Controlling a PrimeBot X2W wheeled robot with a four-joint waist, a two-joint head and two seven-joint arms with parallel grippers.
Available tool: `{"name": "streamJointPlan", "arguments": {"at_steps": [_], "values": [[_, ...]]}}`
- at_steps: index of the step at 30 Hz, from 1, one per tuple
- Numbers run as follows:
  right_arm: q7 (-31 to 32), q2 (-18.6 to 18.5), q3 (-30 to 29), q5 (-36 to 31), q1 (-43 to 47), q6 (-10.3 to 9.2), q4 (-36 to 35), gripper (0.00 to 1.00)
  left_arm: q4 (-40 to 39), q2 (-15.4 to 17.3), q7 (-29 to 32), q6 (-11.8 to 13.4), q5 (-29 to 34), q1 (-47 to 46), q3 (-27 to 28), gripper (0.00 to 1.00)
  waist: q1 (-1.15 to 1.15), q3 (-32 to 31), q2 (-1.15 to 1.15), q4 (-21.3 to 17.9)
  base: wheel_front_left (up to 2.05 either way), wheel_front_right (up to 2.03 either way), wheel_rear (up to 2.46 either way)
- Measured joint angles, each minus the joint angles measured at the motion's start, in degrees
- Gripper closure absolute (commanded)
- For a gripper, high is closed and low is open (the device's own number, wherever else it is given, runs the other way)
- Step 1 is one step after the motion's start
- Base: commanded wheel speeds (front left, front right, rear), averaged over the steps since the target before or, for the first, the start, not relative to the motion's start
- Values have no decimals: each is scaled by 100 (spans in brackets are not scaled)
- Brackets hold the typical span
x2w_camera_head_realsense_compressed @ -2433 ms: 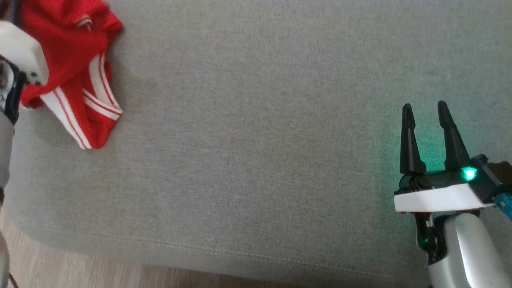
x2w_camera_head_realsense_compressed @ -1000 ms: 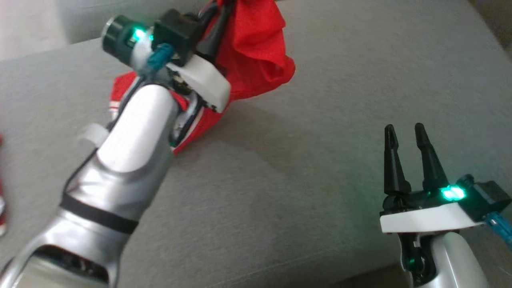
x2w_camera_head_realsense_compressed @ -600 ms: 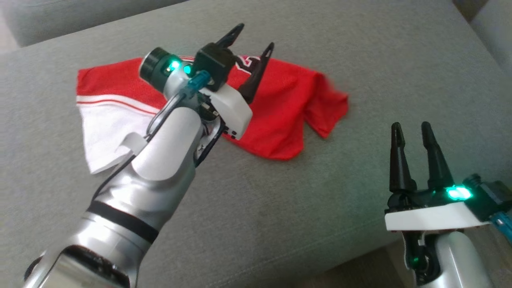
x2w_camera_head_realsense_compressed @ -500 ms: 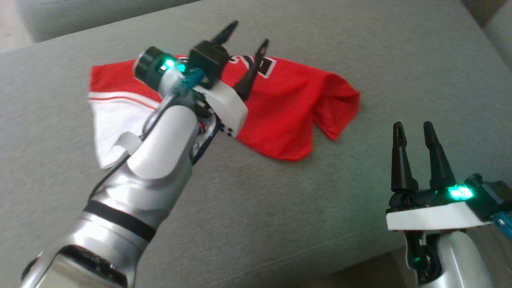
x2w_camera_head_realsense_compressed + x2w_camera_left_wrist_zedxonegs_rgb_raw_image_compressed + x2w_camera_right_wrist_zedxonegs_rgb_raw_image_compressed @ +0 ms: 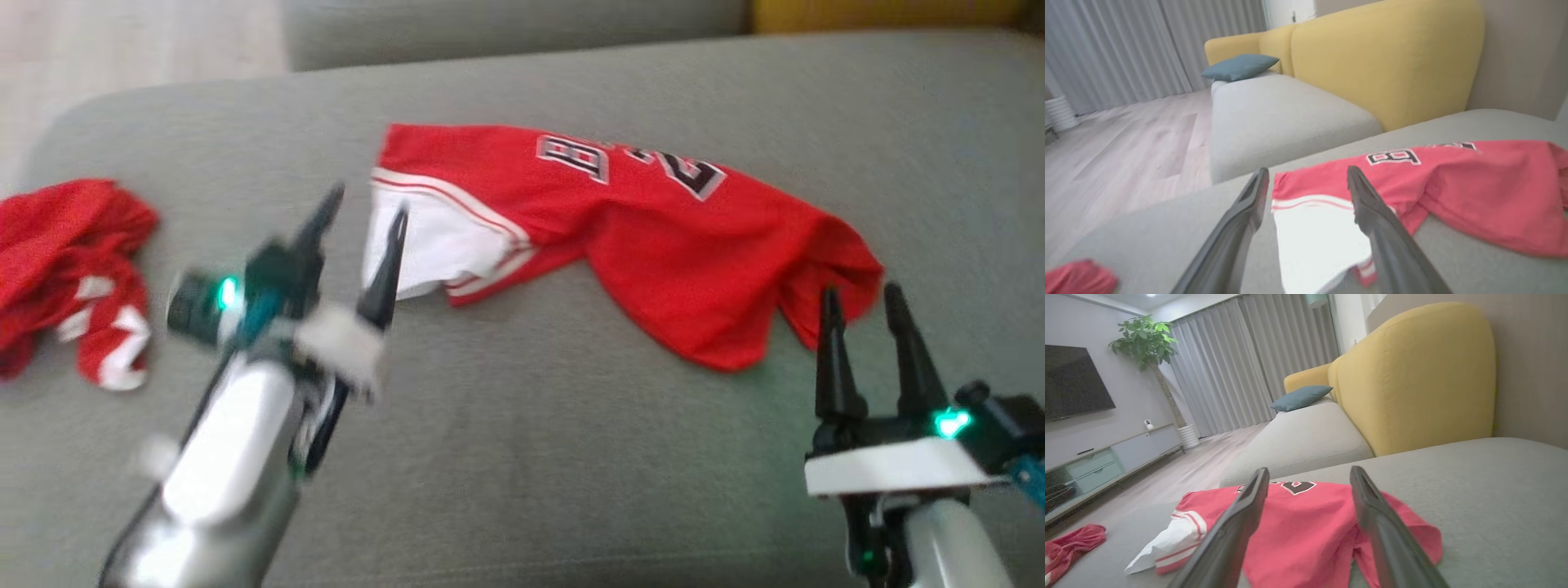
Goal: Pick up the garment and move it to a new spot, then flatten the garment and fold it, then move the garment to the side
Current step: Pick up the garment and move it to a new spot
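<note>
At the near right corner of the grey sofa seat (image 5: 531, 457), the right gripper (image 5: 861, 291) stands with its fingers pointing toward the seat's far edge. Its jaws are wide apart and hold nothing. Over the seat's near left part is the left gripper (image 5: 367, 204), blurred in the head view. Its own wrist view shows its jaws spread wide and empty too, aimed at the seat's far side. A crumpled red garment (image 5: 65, 253) with white trim lies apart at the seat's left edge. It looks like a separate piece, though I cannot tell what kind.

Across the middle of the seat, a little toward its far side, lies the red basketball jersey (image 5: 653, 245). It is spread out but not flat. Its long axis runs along the seat's width and slants somewhat, with the left end farther back and the right end nearer. At the left end a white striped panel (image 5: 424, 245) is turned up, and the left jaws frame it just ahead of their tips. The right end is rumpled into soft folds and drops toward the near edge, where the right fingertips stand just short of its hem.

So each arm has its own end straight ahead of it — the left is nearer the white panel, the right nearer the rumpled red end. Judging by this, the jersey sits at its new spot and flattening comes next, probably by pulling the two ends apart along that long axis.

Beyond the seat's far edge rises a yellow sofa back (image 5: 1412, 375), and farther off a blue cushion (image 5: 1300, 397) rests on another grey seat.
</note>
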Motion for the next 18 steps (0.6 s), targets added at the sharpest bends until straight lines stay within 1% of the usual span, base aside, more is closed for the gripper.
{"name": "streamJointPlan", "arguments": {"at_steps": [5,9,14,18], "values": [[1,1,136,-75,173,0,133,0,-710,62,0,316,1,1106,393,0,0,-251,0,381,0,0,0],[1,1,153,-76,276,0,158,0,-1173,-46,0,485,19,1787,676,0,0,-416,0,561,0,0,0],[1,1,131,-78,377,0,192,0,-1526,-269,0,483,191,2237,954,0,0,-508,0,684,0,0,0],[1,1,87,-165,372,0,196,0,-1618,-385,0,347,391,2257,1059,0,0,-457,0,763,0,0,0]]}}
